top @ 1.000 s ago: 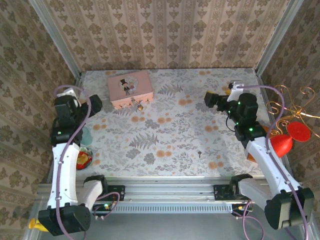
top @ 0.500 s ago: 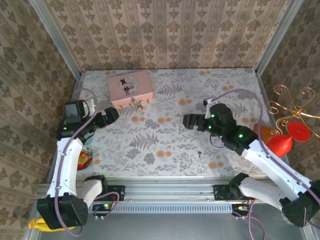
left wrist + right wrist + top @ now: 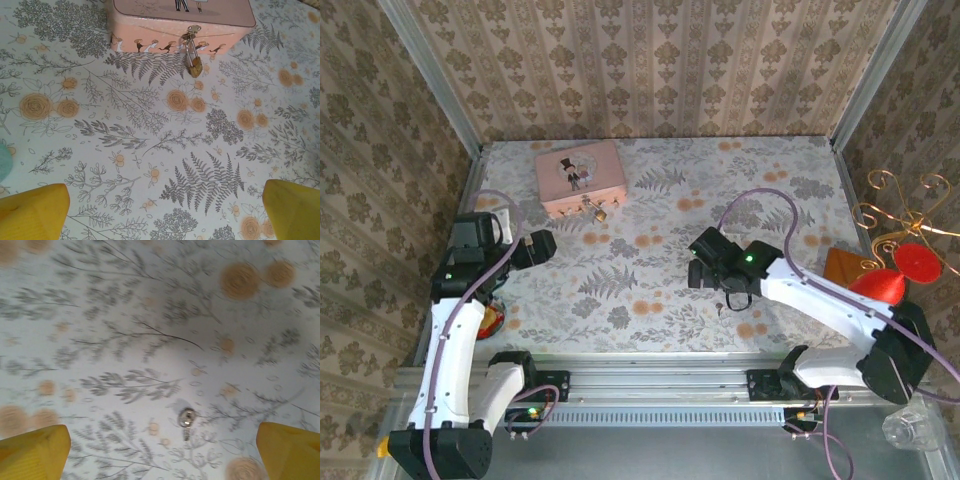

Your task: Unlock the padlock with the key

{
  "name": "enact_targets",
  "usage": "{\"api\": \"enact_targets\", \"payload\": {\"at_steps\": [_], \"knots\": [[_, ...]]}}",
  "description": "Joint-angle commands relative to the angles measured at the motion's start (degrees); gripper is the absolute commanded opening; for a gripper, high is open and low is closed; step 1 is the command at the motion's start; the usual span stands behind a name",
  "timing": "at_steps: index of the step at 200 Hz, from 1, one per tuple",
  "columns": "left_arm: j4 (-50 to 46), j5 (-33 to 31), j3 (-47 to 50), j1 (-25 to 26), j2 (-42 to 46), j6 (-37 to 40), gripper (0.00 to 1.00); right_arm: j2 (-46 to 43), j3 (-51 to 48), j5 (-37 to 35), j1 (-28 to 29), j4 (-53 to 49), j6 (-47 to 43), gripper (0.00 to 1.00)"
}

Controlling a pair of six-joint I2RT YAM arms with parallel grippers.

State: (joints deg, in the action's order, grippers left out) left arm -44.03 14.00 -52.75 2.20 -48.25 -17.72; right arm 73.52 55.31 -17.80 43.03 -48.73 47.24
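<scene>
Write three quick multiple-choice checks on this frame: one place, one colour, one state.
1. Where is the padlock?
A. in a gripper's grasp
B. hanging at the front clasp of the tin
C. lying loose, away from the tin

2. What colour is the tin?
A. blue
B. green
C. pink

3. How is the right gripper?
A. open, the key lying ungrasped on the table
B. shut on the key
C. shut, empty

Answers:
1 B: the left wrist view shows it dangling from the clasp.
2 C: its lid and front wall are pink.
3 A: its yellow fingers stand wide apart, and the key lies clear of them.
</scene>
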Motion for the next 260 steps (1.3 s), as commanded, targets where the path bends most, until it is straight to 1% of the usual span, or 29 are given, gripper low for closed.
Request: {"api": "enact_targets", "payload": {"at_steps": [1,17,38,61,73,84,112,125,147,158,173,187,198,224,246,260], "knots": [[-1.50,-1.26,-0.60,1.06,0.68,1.38,1.00,2.53,-3.26,-2.29,0.97,-2.69,6.31,0.90],[-1.67,-1.51,-0.68,2.24,-0.12,1.37,1.00,3.24,-6.52,-1.17,2.25,1.72,7.92,0.83],[-1.29,-0.92,-0.55,2.73,-1.11,0.98,1.00,5.73,-8.23,0.38,2.27,5.73,8.20,0.80],[-0.62,0.19,-0.66,2.72,-2.06,0.28,1.00,12.77,-5.84,0.34,2.26,5.01,6.00,0.72],[-0.53,-0.14,-0.52,2.79,-2.00,-0.11,1.00,16.21,-4.19,-0.80,2.26,3.56,4.86,0.67],[-0.68,-1.07,-0.45,2.81,-1.78,-0.41,1.00,18.69,-3.02,-1.04,2.31,2.69,4.20,0.65],[-0.50,-2.83,-0.42,2.86,-0.81,-0.99,1.00,21.48,-2.55,-0.33,2.25,4.18,2.17,0.49],[0.60,-2.62,-0.06,2.88,-0.29,-1.92,1.00,21.68,-3.00,0.04,2.31,5.22,1.38,0.43],[3.40,-1.82,1.39,2.90,0.69,-4.70,1.00,22.02,-3.78,0.49,2.33,5.92,0.26,0.41],[3.86,-4.09,2.08,2.89,2.06,-7.61,1.00,22.11,-4.13,0.75,2.27,5.93,-0.04,0.40],[7.21,-6.81,4.93,2.90,6.68,-11.35,1.00,21.65,-5.21,1.10,2.32,6.10,-0.24,0.38],[10.79,-8.11,7.52,2.90,10.74,-14.31,1.00,20.36,-6.41,1.04,2.27,6.28,-0.41,0.37],[12.96,-8.46,8.56,2.88,12.29,-16.34,1.00,19.07,-7.12,0.71,2.17,6.20,-0.68,0.37],[15.44,-7.22,8.48,2.90,10.86,-18.94,1.00,16.33,-8.72,1.37,0.79,6.60,-1.39,0.36],[15.98,-6.79,7.68,3.29,8.50,-19.95,1.00,13.72,-11.18,6.92,-1.54,10.32,-1.88,0.36],[16.59,-6.92,7.33,3.79,7.75,-20.50,1.00,12.59,-12.36,8.13,-2.28,11.55,-1.55,0.36]]}}
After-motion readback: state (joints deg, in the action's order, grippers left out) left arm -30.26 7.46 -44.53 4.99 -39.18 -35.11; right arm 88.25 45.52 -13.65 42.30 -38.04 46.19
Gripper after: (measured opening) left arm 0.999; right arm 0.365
